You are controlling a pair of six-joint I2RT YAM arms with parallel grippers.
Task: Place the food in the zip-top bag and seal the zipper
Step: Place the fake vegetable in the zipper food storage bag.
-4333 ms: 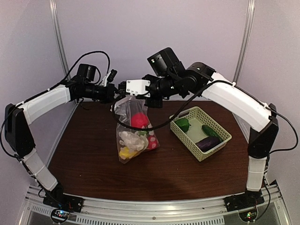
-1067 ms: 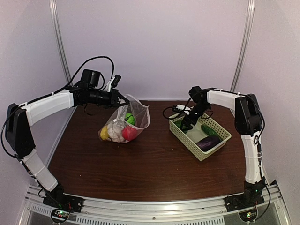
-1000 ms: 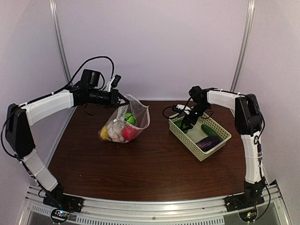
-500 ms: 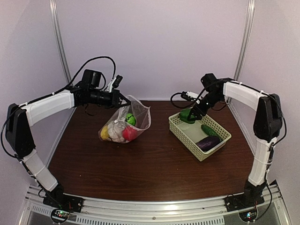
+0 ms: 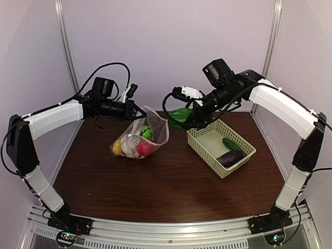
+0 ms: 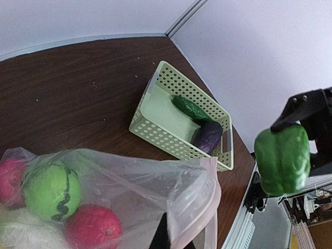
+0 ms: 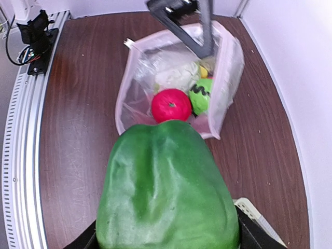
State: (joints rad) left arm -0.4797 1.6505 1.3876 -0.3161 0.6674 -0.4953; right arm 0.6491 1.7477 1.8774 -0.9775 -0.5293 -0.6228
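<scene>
The zip-top bag [image 5: 139, 137] hangs open over the left of the table, its bottom resting on the wood. My left gripper [image 5: 136, 110] is shut on the bag's mouth edge, by the pale zipper strip [image 6: 210, 207]. Food lies inside: a white cauliflower [image 7: 174, 75], a red-pink ball [image 7: 171, 105], a green ball [image 7: 202, 96] and a yellow piece [image 7: 205, 70]. My right gripper [image 5: 193, 111] is shut on a green pepper [image 5: 179, 115], held in the air just right of the bag's mouth. The pepper [image 7: 166, 192] fills the right wrist view and hides the fingertips.
A pale green lattice basket [image 5: 205, 155] stands at the right of the table. It holds a green cucumber [image 5: 232, 143] and a purple eggplant [image 5: 230, 157]. Bare brown wood lies in front of the bag and basket. Walls close in behind and at both sides.
My right arm has lifted the green pepper out of the basket and carried it up and left toward the bag's mouth. The left arm has shifted slightly and the bag has tilted.
</scene>
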